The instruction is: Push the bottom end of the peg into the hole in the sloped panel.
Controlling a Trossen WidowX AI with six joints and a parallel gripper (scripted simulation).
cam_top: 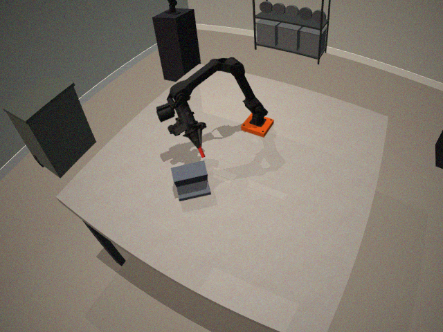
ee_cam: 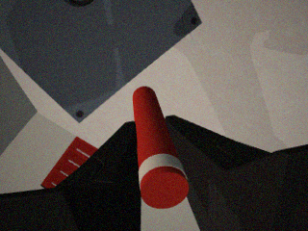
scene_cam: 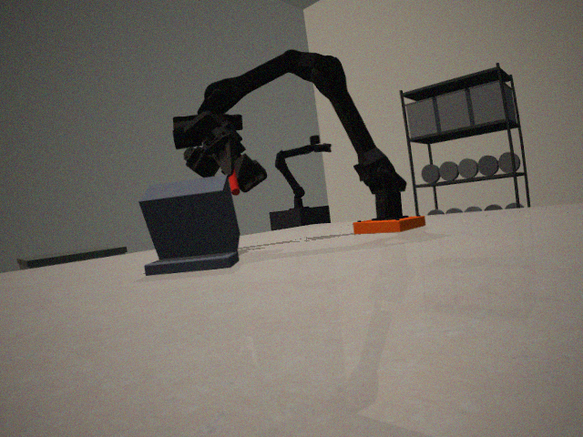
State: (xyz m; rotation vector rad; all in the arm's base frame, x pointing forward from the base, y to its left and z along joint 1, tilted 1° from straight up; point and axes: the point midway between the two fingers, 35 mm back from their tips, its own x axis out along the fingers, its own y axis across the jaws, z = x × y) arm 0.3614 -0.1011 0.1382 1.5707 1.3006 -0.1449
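Note:
A round red peg with a pale band near its top end is held tilted, clear of the table. My gripper is shut on the peg, whose lower end sticks out past the fingertips. The blue-grey sloped panel block stands close by, on the side away from the robot's base. In the wrist view part of a dark round hole shows at the top edge, cut off by the frame. The peg's lower end is apart from the hole, off the panel's edge in that view.
The arm's orange base stands on the table. A red piece with white lines shows at the lower left of the wrist view. Shelving and a dark pedestal stand beyond the table.

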